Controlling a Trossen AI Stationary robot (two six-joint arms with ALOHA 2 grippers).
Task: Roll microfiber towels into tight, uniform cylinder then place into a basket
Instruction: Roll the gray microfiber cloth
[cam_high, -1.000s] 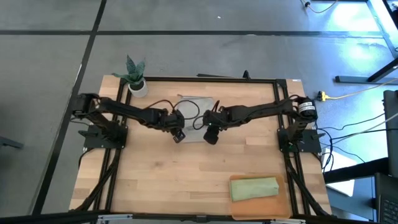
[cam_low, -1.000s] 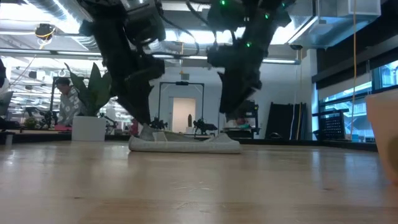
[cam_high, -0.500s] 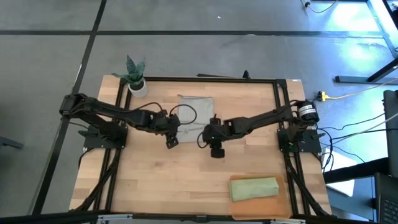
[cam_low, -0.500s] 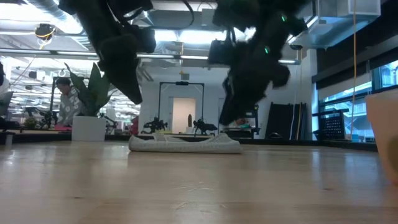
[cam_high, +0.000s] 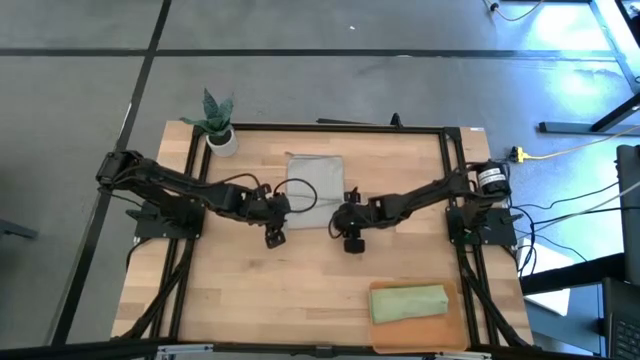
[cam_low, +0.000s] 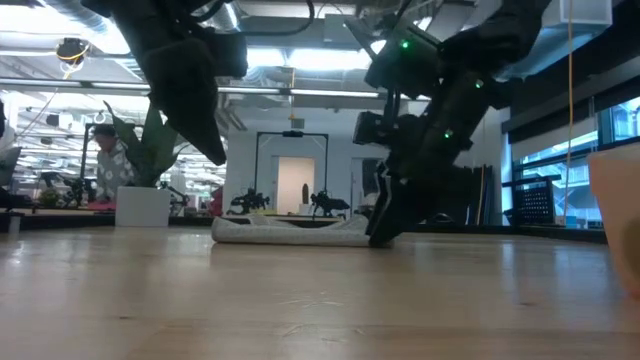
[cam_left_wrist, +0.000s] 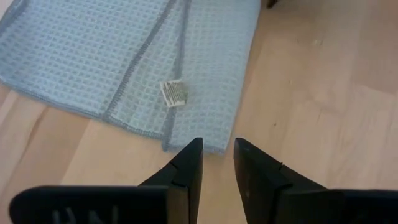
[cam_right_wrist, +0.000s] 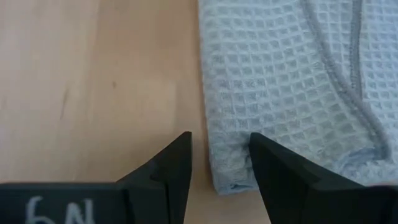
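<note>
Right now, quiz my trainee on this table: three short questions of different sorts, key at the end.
1. True or false: the green towel lies in the basket.
2. The grey towel is: A rolled up, B lying flat, C in the basket?
3. Which hand is at the grey towel's corner with the small tag?

Key:
1. True.
2. B.
3. The left hand; the right hand is at another corner.

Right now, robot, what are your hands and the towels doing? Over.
Left gripper and right gripper open, empty, at grey towel's near corners. Grey towel flat, unrolled. Green towel rolled, in basket. Nothing blocking.
</note>
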